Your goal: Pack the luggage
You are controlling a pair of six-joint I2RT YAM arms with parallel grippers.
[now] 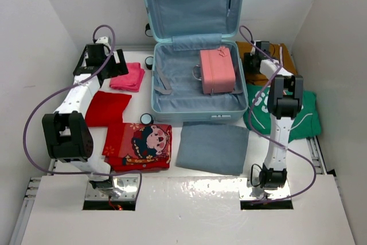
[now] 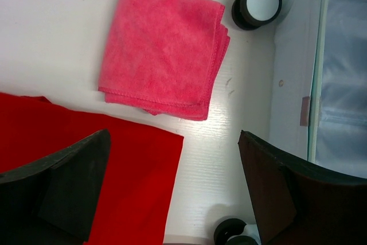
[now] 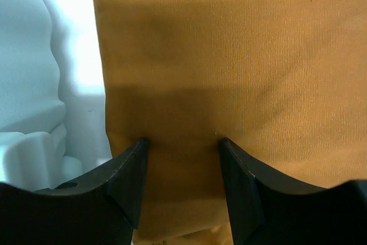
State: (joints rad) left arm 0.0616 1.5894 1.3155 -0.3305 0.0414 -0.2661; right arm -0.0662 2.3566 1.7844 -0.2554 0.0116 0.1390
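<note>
left jaws spread wide | right jaws half-apart on orange cloth (image 3: 241, 44), pinch unclear | cloth mostly cropped

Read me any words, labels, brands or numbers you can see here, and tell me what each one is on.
No text reads clearly.
Green garment: white print, partly hidden, unreadable.
Cartoon cloth: a picture, no legible words.
Small tag on the luggage rim: too blurred.

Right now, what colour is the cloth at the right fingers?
Plain mustard-orange cloth; the right wrist view shows it best.
</note>
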